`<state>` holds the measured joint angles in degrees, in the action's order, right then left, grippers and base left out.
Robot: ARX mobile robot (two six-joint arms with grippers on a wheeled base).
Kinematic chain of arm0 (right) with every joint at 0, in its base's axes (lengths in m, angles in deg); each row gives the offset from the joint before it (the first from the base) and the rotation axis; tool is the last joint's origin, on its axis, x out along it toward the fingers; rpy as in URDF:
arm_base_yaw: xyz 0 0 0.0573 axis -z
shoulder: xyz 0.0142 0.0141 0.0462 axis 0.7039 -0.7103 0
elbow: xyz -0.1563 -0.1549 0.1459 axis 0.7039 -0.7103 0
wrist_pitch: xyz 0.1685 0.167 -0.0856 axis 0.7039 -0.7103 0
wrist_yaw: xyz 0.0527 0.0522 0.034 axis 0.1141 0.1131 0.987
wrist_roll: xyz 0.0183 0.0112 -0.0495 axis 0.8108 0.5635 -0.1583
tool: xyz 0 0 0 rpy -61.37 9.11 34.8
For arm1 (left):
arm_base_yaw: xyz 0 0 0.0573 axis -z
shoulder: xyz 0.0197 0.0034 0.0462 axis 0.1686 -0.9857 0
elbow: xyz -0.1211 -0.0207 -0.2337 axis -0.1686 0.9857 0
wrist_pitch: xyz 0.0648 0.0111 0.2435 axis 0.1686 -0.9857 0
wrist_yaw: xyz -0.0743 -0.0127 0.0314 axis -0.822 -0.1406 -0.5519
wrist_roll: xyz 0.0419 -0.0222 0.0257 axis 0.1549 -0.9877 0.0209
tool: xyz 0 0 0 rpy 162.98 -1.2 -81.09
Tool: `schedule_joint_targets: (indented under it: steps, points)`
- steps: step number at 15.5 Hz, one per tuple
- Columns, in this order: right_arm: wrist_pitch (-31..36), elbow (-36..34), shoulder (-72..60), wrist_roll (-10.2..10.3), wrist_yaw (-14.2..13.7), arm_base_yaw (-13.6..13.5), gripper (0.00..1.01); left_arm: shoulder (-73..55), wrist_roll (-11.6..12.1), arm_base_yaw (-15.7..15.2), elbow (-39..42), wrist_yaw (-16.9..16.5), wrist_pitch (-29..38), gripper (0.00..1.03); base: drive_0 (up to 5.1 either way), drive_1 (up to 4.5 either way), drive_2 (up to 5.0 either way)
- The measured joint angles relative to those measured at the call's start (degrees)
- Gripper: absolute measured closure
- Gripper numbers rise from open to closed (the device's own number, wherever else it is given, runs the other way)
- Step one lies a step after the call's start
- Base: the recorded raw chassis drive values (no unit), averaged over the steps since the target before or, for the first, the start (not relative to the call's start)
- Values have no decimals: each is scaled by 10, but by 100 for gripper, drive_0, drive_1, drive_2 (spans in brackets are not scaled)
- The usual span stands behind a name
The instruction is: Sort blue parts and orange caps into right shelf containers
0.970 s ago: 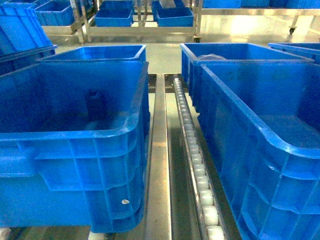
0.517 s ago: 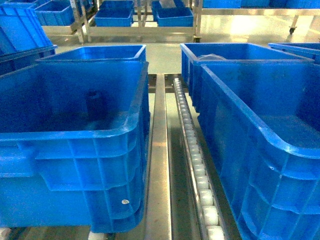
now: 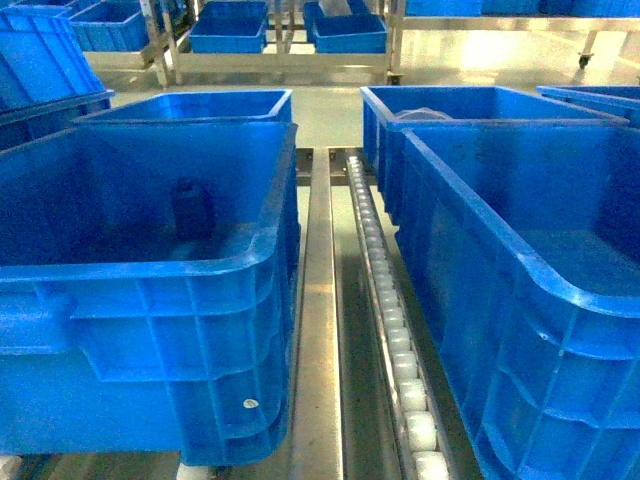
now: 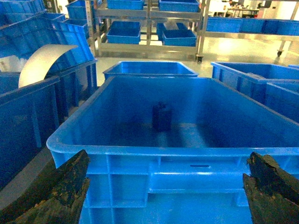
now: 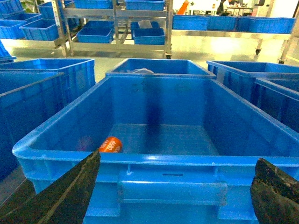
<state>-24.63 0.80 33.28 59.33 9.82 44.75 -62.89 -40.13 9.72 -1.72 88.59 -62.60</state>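
Head view: I look down on two large bright-blue plastic crates, the left container [image 3: 150, 300] and the right container [image 3: 530, 300], each with a thick rolled rim and ribbed side walls. Between them runs a brushed-metal rail [image 3: 318, 330] beside a roller track [image 3: 395, 340] of small white wheels. A dark upright part [image 3: 190, 212] stands on the floor of the left container. More blue crates sit behind, and steel shelving [image 3: 280, 45] carries others in the distance. Neither arm shows here.

Left wrist view: the left tool [image 4: 163, 196] is spread wide, its two dark, rough-surfaced fingers [image 4: 56, 196] at the lower corners of the frame with nothing between them. Just ahead is the near wall of the left container [image 4: 177, 179], smooth and glossy, with a moulded handle recess. The dark blue part [image 4: 161, 116] stands upright near the middle of its floor. A curved white sheet [image 4: 42, 60] rests on the crates at left.

Right wrist view: the right tool [image 5: 173, 196] is likewise wide apart and holds nothing; its worn dark fingers [image 5: 65, 191] frame the near rim of the right container [image 5: 168, 161]. An orange cap [image 5: 110, 145], rounded and printed with white lettering, lies on the floor at the near left corner.
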Motion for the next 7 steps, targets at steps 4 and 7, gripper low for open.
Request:
schedule_joint_targets:
  steps: [4,7]
  points:
    - [0,0,0,0,0,0,3,0,0,0,0,0,0,5,0,0,0]
    - [0,0,0,0,0,0,3,0,0,0,0,0,0,5,0,0,0]
